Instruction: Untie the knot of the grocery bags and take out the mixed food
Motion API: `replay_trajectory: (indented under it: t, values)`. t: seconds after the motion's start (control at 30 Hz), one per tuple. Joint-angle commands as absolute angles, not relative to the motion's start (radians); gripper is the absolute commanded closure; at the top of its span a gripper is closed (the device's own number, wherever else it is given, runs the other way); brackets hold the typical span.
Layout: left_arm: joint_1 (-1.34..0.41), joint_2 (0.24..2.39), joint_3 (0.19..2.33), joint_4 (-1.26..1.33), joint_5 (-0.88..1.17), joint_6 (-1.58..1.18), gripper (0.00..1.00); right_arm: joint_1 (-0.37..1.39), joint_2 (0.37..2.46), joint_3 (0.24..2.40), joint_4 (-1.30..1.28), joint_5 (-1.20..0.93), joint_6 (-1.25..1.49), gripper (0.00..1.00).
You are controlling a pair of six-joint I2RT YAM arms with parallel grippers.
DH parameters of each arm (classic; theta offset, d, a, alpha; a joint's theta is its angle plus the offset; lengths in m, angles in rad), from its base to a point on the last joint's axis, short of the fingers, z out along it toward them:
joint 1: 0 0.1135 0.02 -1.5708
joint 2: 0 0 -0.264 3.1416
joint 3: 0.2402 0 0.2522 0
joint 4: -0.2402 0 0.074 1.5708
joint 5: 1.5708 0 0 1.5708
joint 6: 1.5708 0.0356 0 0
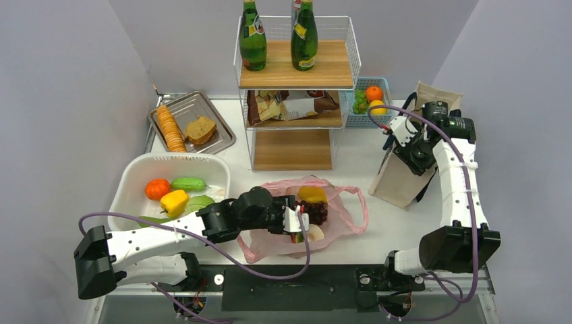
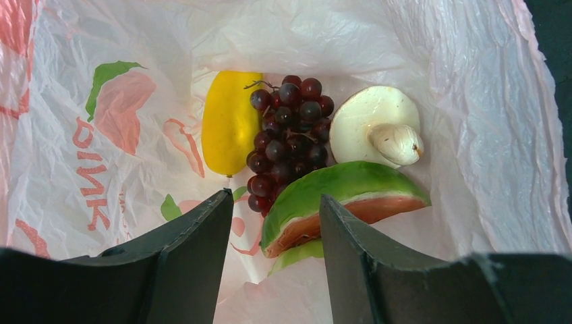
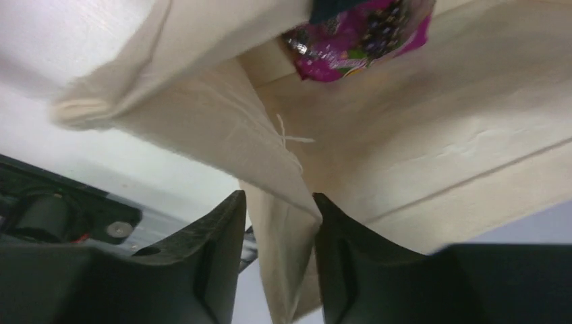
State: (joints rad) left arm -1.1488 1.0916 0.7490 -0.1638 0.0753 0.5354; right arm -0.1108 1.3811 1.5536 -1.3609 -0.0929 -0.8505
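The pink bag (image 1: 349, 210) is open — the left gripper (image 2: 275, 200), jaws half-open and empty, should drop onto the watermelon slice (image 2: 351, 192). The right gripper (image 3: 276, 197) straddles the canvas tote (image 3: 438, 148) fold — gripping or not, I can't tell.

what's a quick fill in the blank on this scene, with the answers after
In the thin pink plastic bag, the bunch of dark purple grapes lies between the yellow fruit and the white ____.
The top wooden shelf holds ____ green glass bottles.
The fingers of the right end effector flank a fold of the beige canvas ____.
The jaws of the left end effector stand ____.
Missing: mushroom; two; tote; open
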Motion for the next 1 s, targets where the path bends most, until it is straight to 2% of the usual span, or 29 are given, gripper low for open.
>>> replay_trajectory:
  t: [0.0, 0.03, 0.07, 0.27, 0.3, 0.33, 0.37, 0.4, 0.47, 0.53, 0.7, 0.87, 0.97]
  values:
    - [-1.143, 1.088, 0.795, -0.153, 0.069, 0.534, 0.52, -0.181, 1.372, 1.532, -1.356, -0.076, -0.951, 0.80]
    - [-1.143, 1.088, 0.793, -0.153, 0.067, 0.532, 0.52, -0.227, 1.373, 1.553, -1.388, -0.078, -0.972, 0.97]
    - [-1.143, 1.088, 0.791, -0.153, 0.067, 0.531, 0.52, -0.254, 1.376, 1.568, -1.404, -0.081, -1.018, 1.00]
    - [-1.142, 1.093, 0.783, -0.149, 0.088, 0.525, 0.52, -0.456, 1.395, 1.663, -1.485, -0.052, -1.210, 1.00]
    - [-1.142, 1.096, 0.783, -0.146, 0.090, 0.526, 0.52, -0.462, 1.395, 1.659, -1.481, -0.047, -1.224, 0.91]
    - [-1.141, 1.100, 0.784, -0.146, 0.090, 0.526, 0.51, -0.466, 1.395, 1.653, -1.472, -0.046, -1.221, 0.75]
    - [-1.141, 1.101, 0.785, -0.146, 0.092, 0.527, 0.51, -0.466, 1.393, 1.653, -1.471, -0.050, -1.210, 0.64]
    - [-1.139, 1.102, 0.786, -0.148, 0.091, 0.529, 0.49, -0.466, 1.384, 1.656, -1.471, -0.066, -1.203, 0.39]
    - [-1.136, 1.101, 0.792, -0.157, 0.092, 0.522, 0.47, -0.457, 1.363, 1.673, -1.482, -0.099, -1.186, 0.23]
    - [-1.122, 1.094, 0.807, -0.173, 0.110, 0.490, 0.46, -0.446, 1.338, 1.712, -1.515, -0.148, -1.168, 0.18]
    - [-0.999, 1.028, 0.852, -0.202, 0.308, 0.327, 0.42, -0.341, 1.297, 1.869, -1.563, -0.293, -0.973, 0.17]
    - [-0.977, 0.951, 0.858, -0.184, 0.356, 0.243, 0.39, 0.010, 1.323, 2.061, -1.494, -0.338, -0.561, 0.17]
    - [-0.954, 0.925, 0.897, -0.203, 0.337, 0.209, 0.38, 0.263, 1.328, 2.067, -1.416, -0.361, -0.421, 0.18]
